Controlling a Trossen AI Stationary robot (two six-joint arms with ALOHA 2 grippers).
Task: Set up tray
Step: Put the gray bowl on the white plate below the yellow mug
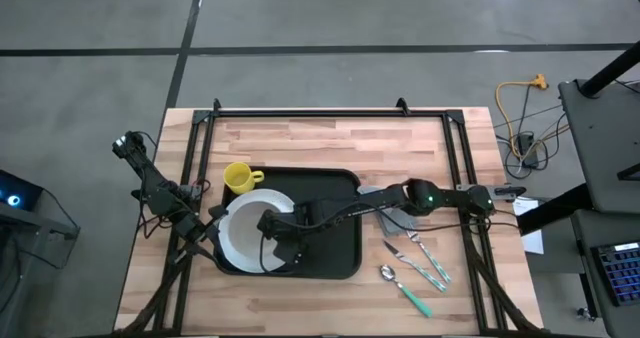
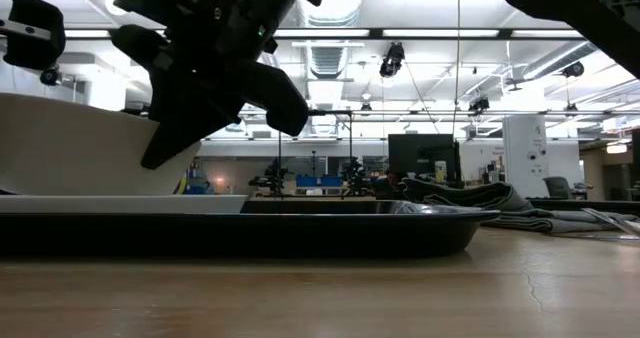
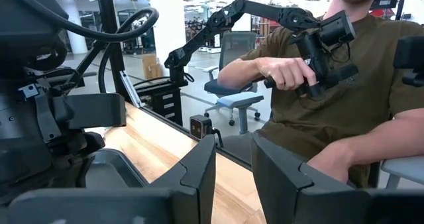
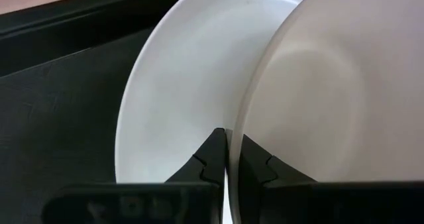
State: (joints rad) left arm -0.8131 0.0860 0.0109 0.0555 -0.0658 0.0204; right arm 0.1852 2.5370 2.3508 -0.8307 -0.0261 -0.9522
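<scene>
Tray [image 1: 335, 246] sits mid-table. Right gripper [image 4: 227, 159] is clamped on the bowl [image 1: 243, 233] rim, hiding part of it. Left gripper [image 3: 233, 177] waits at the tray's left edge, fingers apart.

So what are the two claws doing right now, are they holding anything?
Left gripper: open, empty, at the tray's left side.
Right gripper: shut on the white bowl's rim, over the tray.
</scene>
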